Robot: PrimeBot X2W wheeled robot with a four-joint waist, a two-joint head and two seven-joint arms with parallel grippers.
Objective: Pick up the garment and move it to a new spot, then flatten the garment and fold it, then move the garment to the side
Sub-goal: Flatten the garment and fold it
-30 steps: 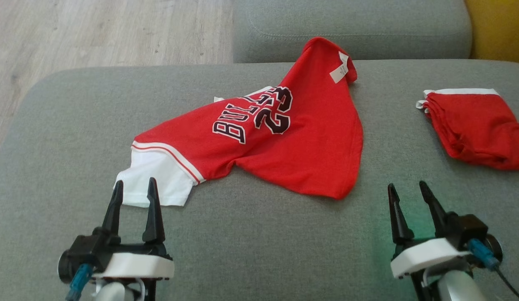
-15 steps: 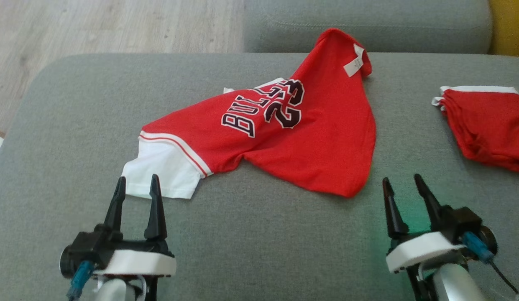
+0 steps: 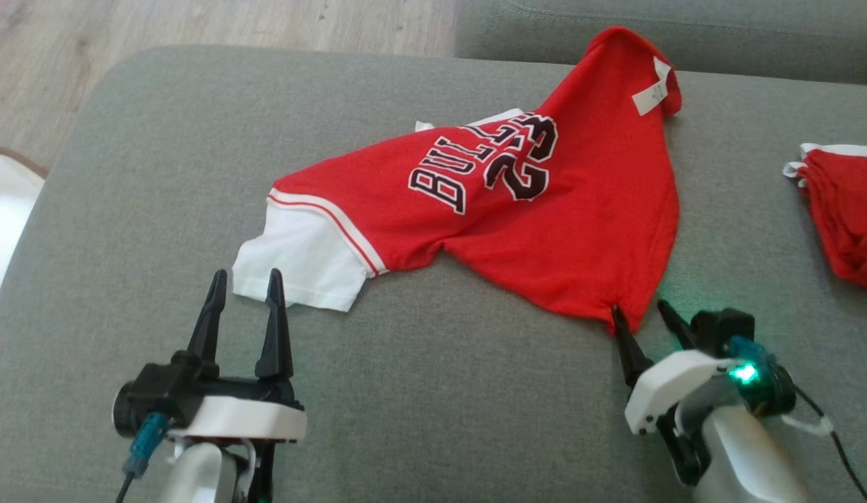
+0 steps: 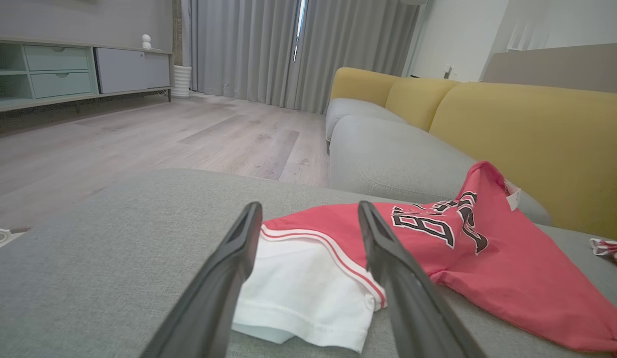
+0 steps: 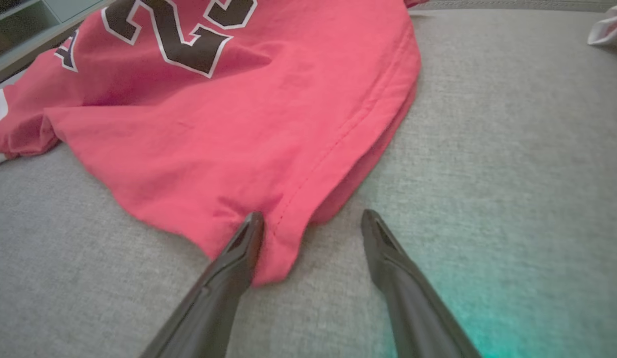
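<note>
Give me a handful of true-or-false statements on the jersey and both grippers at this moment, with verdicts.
1. The right gripper is shut on the red jersey. False: its jaws stand open at the jersey's near hem corner.
2. The jersey's white sleeve is the part nearest the left gripper. True.
3. The jersey is neatly folded. False: it lies unfolded and creased on the grey cushion.
4. A second red garment lies on the cushion to the robot's right. True.
5. The jersey's print reads LAKERS 32. False: it reads BULLS 23.
</note>
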